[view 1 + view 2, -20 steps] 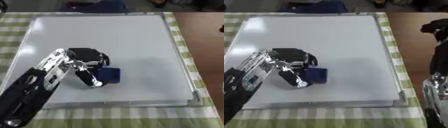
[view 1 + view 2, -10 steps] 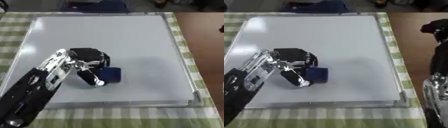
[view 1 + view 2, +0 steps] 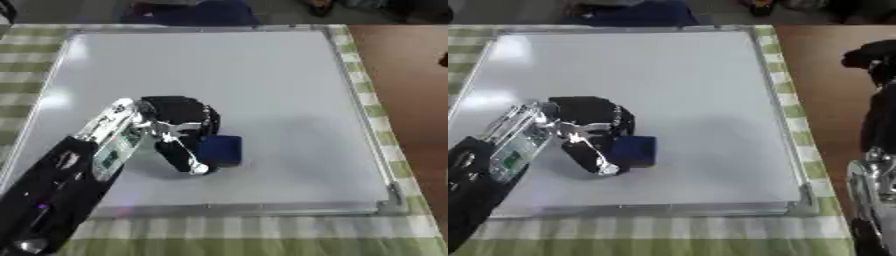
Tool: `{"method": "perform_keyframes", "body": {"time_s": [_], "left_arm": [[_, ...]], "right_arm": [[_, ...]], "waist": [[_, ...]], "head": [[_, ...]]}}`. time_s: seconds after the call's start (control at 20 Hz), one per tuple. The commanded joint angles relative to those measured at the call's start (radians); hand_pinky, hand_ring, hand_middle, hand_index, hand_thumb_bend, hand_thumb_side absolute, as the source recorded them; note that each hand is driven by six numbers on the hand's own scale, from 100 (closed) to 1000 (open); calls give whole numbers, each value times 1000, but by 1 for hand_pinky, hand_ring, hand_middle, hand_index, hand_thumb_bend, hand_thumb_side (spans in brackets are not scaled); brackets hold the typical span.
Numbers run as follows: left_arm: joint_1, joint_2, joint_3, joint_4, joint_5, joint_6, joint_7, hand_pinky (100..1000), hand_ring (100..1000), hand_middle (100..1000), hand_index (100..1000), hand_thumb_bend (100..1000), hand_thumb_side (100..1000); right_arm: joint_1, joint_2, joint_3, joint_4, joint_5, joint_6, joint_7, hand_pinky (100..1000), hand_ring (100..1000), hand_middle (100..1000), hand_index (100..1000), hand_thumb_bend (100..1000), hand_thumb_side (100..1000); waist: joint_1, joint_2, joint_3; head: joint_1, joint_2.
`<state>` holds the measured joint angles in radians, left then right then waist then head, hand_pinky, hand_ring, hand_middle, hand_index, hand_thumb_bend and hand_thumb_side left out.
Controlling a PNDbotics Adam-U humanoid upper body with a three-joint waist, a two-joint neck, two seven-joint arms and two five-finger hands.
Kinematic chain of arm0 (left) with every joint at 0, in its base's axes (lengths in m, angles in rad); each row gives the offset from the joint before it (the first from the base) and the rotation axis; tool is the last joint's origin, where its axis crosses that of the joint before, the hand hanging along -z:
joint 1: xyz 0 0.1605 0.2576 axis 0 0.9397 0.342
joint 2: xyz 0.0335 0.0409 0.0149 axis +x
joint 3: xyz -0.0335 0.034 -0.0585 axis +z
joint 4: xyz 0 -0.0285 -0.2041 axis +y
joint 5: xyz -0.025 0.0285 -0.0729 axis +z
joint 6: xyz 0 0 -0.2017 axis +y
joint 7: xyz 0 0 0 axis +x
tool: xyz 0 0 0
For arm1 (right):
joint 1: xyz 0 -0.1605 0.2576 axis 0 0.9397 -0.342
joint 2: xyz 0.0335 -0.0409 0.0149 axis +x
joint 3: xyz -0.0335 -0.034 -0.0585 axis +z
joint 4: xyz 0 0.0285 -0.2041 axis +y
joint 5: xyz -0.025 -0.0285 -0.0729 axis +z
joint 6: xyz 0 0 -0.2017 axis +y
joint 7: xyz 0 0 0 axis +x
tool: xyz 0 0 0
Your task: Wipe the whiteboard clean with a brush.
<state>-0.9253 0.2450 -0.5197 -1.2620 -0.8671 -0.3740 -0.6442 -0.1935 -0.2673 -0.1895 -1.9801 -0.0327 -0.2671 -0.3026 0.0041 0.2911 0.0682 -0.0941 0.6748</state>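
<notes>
**Your left hand holds the brush on the whiteboard**

Left eye view: Your left hand [image 3: 179,125] comes in from the lower left and sits on the lower left part of the whiteboard [image 3: 262,75]. Its fingers curl around a dark blue brush [image 3: 219,150], which rests on the board just right of the palm. The board is white with a silver frame and lies on a green checked cloth [image 3: 262,237]. The board's surface looks clean around the hand. Only a dark fingertip of your right hand shows here, at the right edge.

Right eye view: The same grasp shows, with the brush against the board. Your right hand [image 3: 868,57] shows at the right edge, off the board, over the brown table [image 3: 820,75]. It is dark, and you cannot tell how its fingers stand.
</notes>
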Motion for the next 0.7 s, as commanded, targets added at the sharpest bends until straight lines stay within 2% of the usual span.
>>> {"method": "perform_keyframes", "body": {"time_s": [0.05, 0.4, 0.7], "left_arm": [[-10, -7, -7, -13, -19, -14, 26, 583, 757, 682, 100, 362, 544], [-7, -17, -11, 15, -31, -25, 30, 547, 735, 649, 100, 314, 487], [-4, -23, -8, 28, -25, -16, 28, 499, 697, 567, 100, 228, 463]], "right_arm": [[-9, -8, 0, -20, 3, -2, 6, 556, 547, 415, 533, 100, 890], [-9, -7, -1, -20, 4, -4, 7, 556, 547, 414, 533, 100, 892], [-8, -6, 0, -20, 4, -5, 9, 557, 548, 413, 533, 100, 894]], "waist": [[-4, -13, -2], [-6, -10, -5], [-7, -9, -7]], "head": [[3, -9], [5, -11], [6, -15]]}}
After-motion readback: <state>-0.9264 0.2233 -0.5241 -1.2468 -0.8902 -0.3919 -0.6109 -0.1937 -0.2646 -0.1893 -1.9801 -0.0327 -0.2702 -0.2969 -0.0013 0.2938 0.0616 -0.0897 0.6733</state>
